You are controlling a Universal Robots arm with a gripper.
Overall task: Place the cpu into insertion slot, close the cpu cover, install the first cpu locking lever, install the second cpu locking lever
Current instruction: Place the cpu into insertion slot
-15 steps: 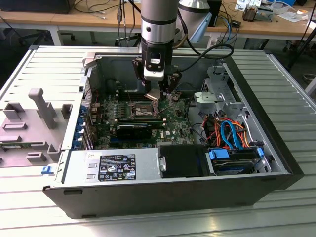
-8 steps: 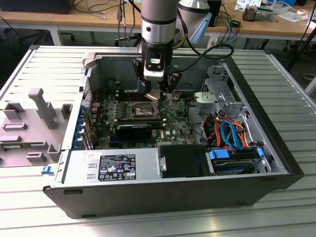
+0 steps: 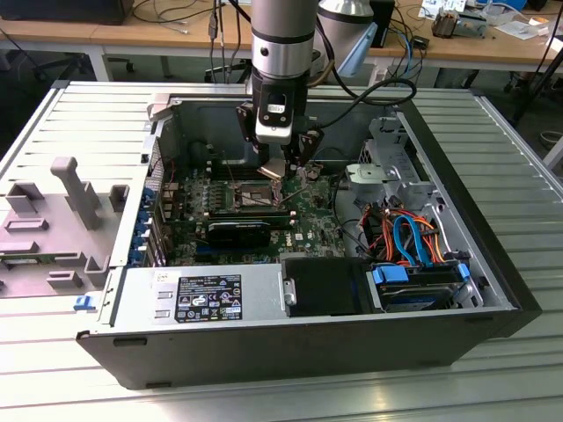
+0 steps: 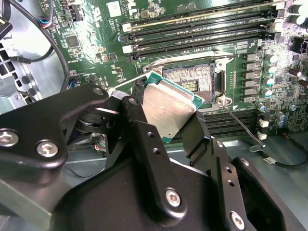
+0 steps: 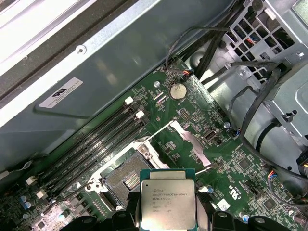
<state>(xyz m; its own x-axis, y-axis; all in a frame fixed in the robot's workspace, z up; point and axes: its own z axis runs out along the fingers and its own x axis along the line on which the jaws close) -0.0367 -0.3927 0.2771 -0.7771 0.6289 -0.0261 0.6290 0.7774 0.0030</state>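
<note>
The cpu (image 4: 169, 107) is a small square chip with a dull silver top, and my gripper (image 4: 168, 118) is shut on it, one black finger (image 4: 137, 122) on each side. It hangs tilted just above the motherboard, beside the insertion slot (image 4: 192, 85), which lies open and bare. In the first wrist view the cpu (image 5: 167, 199) sits level between the fingers, with the insertion slot (image 5: 126, 175) close by. A silver frame that looks like the cpu cover (image 5: 186, 139) stands folded back from the socket. A thin locking lever (image 4: 243, 124) sticks out, unlatched. In the exterior view my gripper (image 3: 283, 172) hovers inside the open computer case over the socket (image 3: 251, 195).
Memory slots (image 4: 192, 33) run along both sides of the socket. The case (image 3: 290, 352) also holds a power supply (image 3: 207, 299), a drive bay with blue and orange cables (image 3: 413, 242) and black cables (image 5: 250, 96). A grey fixture (image 3: 62, 211) lies at the exterior view's left.
</note>
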